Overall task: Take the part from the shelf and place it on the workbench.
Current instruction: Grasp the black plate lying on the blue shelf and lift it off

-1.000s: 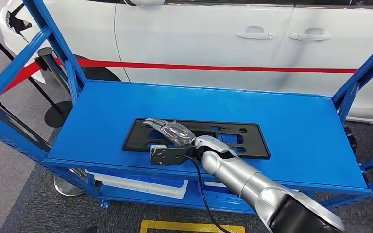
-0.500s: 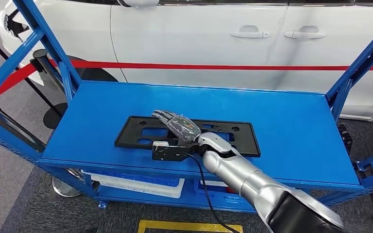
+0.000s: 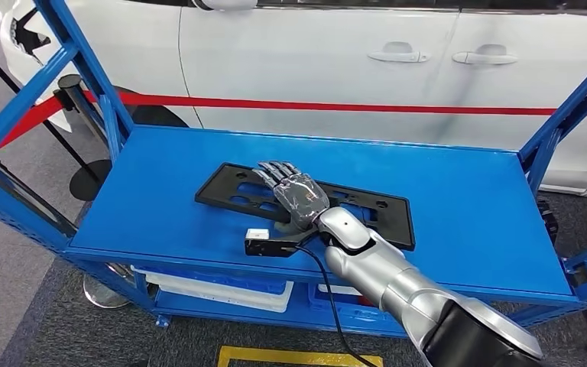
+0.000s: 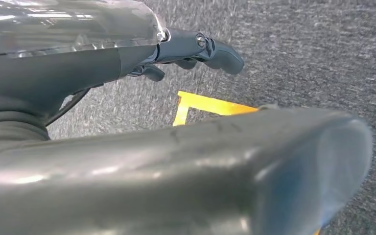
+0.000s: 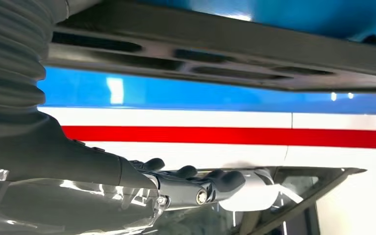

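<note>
The part [image 3: 367, 218] is a flat black plate with cut-outs, lying askew on the blue shelf top [image 3: 466, 191]. My right hand [image 3: 294, 195] is palm-down over the plate's middle, fingers stretched toward its far edge. In the right wrist view the fingers [image 5: 210, 186] are slightly bent, with a gap between them and the part [image 5: 225, 54]. The thumb is hidden, so I cannot tell whether the hand has a hold on the plate. My left hand [image 4: 196, 49] hangs over grey carpet and holds nothing.
Blue uprights [image 3: 84, 69] frame both ends of the shelf. A white car [image 3: 313, 61] stands close behind it, beyond a red barrier belt. A white tray [image 3: 214, 294] sits on the lower level. A black stanchion [image 3: 72, 84] stands at the left, and a yellow floor mark [image 3: 298, 357] lies in front.
My right hand has turned from lying sideways across the plate to palm-down, pointing away. The plate has swung with it, its left end going toward the car. The camera shifted slightly.
</note>
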Controlling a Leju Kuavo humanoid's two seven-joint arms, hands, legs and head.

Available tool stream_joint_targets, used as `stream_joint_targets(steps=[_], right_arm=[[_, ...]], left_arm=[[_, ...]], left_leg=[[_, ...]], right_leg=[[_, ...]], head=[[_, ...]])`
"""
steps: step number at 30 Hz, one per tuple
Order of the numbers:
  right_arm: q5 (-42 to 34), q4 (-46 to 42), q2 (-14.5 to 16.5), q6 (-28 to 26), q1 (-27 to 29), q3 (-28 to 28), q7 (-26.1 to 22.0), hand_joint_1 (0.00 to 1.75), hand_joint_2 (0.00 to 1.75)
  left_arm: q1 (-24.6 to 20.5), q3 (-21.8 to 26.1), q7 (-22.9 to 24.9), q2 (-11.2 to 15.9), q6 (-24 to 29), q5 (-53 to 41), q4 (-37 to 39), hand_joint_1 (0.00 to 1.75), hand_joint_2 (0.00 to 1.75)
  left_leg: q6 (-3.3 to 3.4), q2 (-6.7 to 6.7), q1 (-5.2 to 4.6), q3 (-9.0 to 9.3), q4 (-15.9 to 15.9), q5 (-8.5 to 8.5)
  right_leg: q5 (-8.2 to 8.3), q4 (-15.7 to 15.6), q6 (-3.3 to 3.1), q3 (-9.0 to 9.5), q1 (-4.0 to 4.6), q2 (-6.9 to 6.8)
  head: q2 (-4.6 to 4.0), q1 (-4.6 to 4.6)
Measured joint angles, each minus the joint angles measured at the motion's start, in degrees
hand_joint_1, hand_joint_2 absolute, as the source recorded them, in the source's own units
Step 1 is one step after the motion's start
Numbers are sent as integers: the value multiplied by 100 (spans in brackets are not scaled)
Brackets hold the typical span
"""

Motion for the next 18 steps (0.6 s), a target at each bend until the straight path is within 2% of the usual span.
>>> stream_joint_targets(steps=[3,5,6,8,9,10,11,13,14,15,16,18], right_arm=[[70,51,6,-6,0,19,0,0,175],[85,67,15,1,-14,22,-4,0,175],[91,72,20,9,-19,22,-9,0,175],[99,88,26,38,-17,22,-26,0,175],[106,100,27,49,-13,22,-31,0,175],[118,110,27,57,-9,21,-35,0,175],[131,119,27,58,-7,20,-35,0,175],[154,126,27,68,-9,13,-35,0,175],[159,128,27,78,-11,9,-34,0,175],[162,131,27,88,-12,5,-34,0,175],[165,135,27,96,-10,3,-34,0,175],[177,140,26,109,-6,0,-28,0,175]], left_arm=[[5,0,-20,12,6,18,0,0,0],[8,1,-37,22,8,33,0,0,0],[7,1,-44,27,9,41,0,0,0],[11,1,-60,29,10,50,0,0,0],[18,1,-70,33,10,52,0,0,0],[23,1,-81,39,10,55,0,0,0],[26,0,-93,49,10,57,0,0,0],[18,1,-119,77,10,63,0,0,0],[9,0,-131,91,10,66,0,0,0],[0,1,-140,102,10,69,0,0,0],[-7,1,-145,110,10,72,0,0,0],[-11,1,-154,113,8,82,0,0,0]], left_leg=[[-86,2,0,-29,6,-4],[-139,7,12,-112,204,-155],[-160,10,16,-230,476,-316],[-185,10,18,-578,1263,-677],[-189,10,18,-722,1572,-772],[-183,10,18,-782,1694,-765],[-168,10,17,-729,1578,-645],[-106,11,9,-374,818,-259],[-75,11,-5,-188,430,-121],[-50,9,-21,-67,167,-47],[-33,6,-39,-18,50,-40],[3,2,-40,-9,13,-24]], right_leg=[[16,-76,-101,-2,20,13],[35,-98,-178,3,6,7],[40,-106,-207,7,0,0],[36,-103,-237,5,16,-7],[34,-100,-242,4,27,-8],[33,-97,-246,4,37,-6],[32,-94,-247,7,45,-1],[26,-90,-243,20,54,11],[25,-86,-231,18,65,16],[28,-84,-210,11,69,18],[33,-86,-184,0,70,18],[40,-93,-117,-11,69,20]], head=[[0,-4],[0,-8],[0,-9],[0,-10],[0,-9],[0,-10],[0,-10],[-1,-9],[-1,-8],[-1,-7],[-1,-6],[0,-5]])
